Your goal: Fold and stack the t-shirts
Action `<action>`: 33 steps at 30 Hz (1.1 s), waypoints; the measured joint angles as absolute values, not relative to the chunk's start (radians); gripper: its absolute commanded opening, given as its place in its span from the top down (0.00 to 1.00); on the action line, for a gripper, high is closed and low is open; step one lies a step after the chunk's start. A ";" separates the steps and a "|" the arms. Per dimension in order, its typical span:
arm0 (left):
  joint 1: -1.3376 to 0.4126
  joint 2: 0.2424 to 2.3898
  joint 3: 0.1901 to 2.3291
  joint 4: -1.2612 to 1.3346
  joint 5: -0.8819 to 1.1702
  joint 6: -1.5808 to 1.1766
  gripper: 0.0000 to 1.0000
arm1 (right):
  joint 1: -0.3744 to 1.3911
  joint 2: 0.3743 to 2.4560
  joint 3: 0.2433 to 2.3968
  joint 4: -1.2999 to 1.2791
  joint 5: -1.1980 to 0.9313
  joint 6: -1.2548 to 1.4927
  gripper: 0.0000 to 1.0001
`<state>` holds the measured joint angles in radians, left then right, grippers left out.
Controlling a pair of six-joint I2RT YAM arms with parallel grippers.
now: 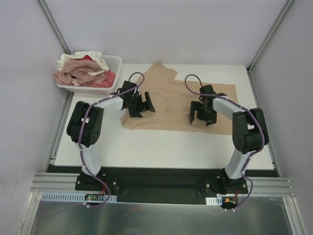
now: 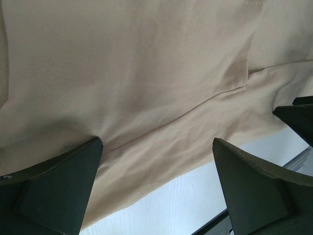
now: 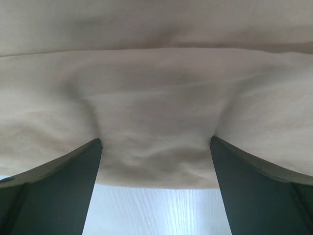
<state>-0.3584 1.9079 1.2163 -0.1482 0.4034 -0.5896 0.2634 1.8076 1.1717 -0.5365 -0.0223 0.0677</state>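
Touching the near edge of the tan shirt, which lies spread flat on the table, both grippers have their jaws spread wide and hold nothing. The left gripper is on the shirt's left side and the right gripper on its right. Beyond the shirt's far-left corner, a basket holds other shirts, crumpled, in pink, cream and red.
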 measured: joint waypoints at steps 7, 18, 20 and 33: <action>-0.360 1.716 0.966 -0.107 0.355 -0.602 0.01 | 0.352 1.680 1.012 -0.517 -0.005 0.134 0.03; -0.395 1.236 0.504 -0.090 0.296 -0.755 0.01 | 0.532 1.355 0.695 -0.494 -0.012 0.326 0.03; -0.400 1.130 0.426 -0.095 0.294 -0.794 0.01 | 0.550 1.313 0.664 -0.494 -0.014 0.359 0.03; -0.405 1.030 0.595 -0.350 0.220 -0.787 0.01 | 0.582 1.271 0.838 -0.701 0.017 0.359 0.03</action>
